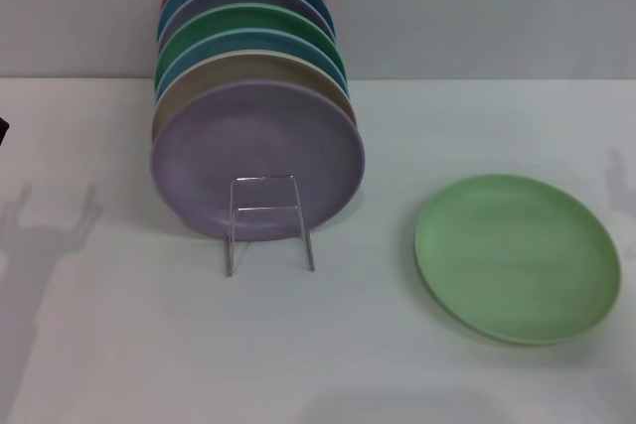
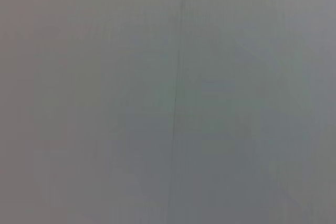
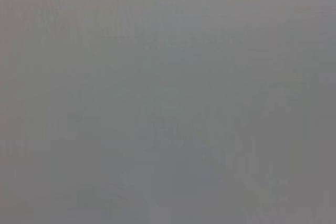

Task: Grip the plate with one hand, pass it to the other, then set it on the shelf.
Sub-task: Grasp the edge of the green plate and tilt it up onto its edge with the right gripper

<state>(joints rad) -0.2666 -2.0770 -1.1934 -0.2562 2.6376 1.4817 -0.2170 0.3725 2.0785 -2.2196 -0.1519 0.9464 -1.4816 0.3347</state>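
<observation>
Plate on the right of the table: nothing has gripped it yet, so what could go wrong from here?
1. The pale green plate lies flat on the white table, so fingers may struggle to get under its low rim.
2. The wire shelf already holds a row of plates up to the lilac plate; little room shows in front, so the new plate could slip off or knock the row.

Head view: looks forward and down from above at the table [image 1: 119, 345], the plate [image 1: 517, 257] and the wire shelf [image 1: 266, 220] at middle range.
Left wrist view: faces a plain grey surface.
Right wrist view: likewise.
Shared: nothing recognisable.
</observation>
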